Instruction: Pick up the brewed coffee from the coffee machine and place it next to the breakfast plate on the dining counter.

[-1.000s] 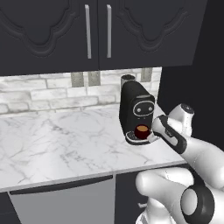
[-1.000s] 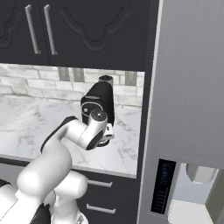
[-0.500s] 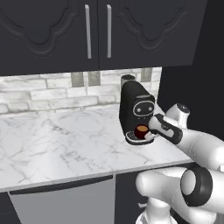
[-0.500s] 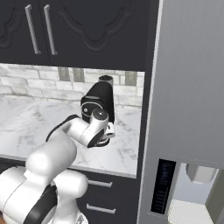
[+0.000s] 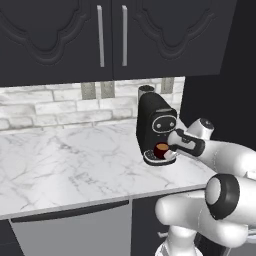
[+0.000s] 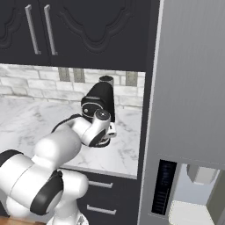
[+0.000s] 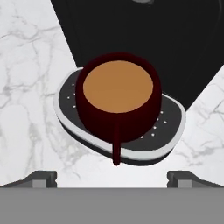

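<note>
Left base view: a black coffee machine (image 5: 156, 126) stands on a marble worktop (image 5: 70, 160) under dark cabinets (image 5: 110, 35). A dark red mug (image 5: 161, 150) sits on its round drip base. The white arm reaches in from the lower right, and its gripper (image 5: 172, 145) is just beside the mug on the mug's right. Compared with a second ago, the hand has moved in closer to the mug and the elbow has moved higher in the picture.

Right base view: the arm rises from the lower left and its wrist covers the front of the machine (image 6: 100, 100), so the mug is hidden here. A tall grey panel (image 6: 189, 79) fills the right side. The wrist now sits nearer the machine than before.

Hand view: the mug (image 7: 118, 98), full of brown coffee, stands upright on the drip base (image 7: 168, 127), straight ahead of the gripper (image 7: 112, 177) and centred between its tips. The thin handle points directly back toward the gripper. The two fingertips (image 7: 41, 178) stand wide apart, holding nothing, with a gap broader than the mug. The coming move looks like a straight push forward, with the handle passing between the fingers
</note>
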Tool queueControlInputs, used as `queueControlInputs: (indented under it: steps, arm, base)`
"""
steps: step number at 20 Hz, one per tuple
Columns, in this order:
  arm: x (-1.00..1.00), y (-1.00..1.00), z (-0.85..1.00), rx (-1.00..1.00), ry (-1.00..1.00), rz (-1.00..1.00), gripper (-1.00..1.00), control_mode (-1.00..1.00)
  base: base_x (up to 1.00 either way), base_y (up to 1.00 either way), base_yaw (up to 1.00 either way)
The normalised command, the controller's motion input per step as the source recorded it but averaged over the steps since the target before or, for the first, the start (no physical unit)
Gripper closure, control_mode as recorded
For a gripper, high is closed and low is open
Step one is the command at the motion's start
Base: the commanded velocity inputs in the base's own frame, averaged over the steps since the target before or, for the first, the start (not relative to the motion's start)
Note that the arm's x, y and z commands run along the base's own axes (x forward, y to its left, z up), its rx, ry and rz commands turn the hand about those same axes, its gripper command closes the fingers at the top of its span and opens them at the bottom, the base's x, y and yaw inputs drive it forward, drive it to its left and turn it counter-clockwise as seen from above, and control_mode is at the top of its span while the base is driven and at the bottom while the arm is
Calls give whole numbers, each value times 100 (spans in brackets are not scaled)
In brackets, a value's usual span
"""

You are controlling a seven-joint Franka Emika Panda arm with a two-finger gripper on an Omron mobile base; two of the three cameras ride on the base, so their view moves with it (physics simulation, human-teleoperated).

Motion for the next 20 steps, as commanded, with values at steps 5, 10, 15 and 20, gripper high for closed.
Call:
queueControlInputs:
  steps: [5,10,15,20]
  arm:
    - [8,-2,-14,0,-5,3,-100,-100]
    - [10,-1,-15,0,-4,3,-100,-100]
    - [15,0,-5,0,0,0,-100,-100]
    - [17,0,0,0,0,0,-100,-100]
  base:
    - [0,0,0]
    - [0,0,0]
    - [0,0,0]
    - [0,0,0]
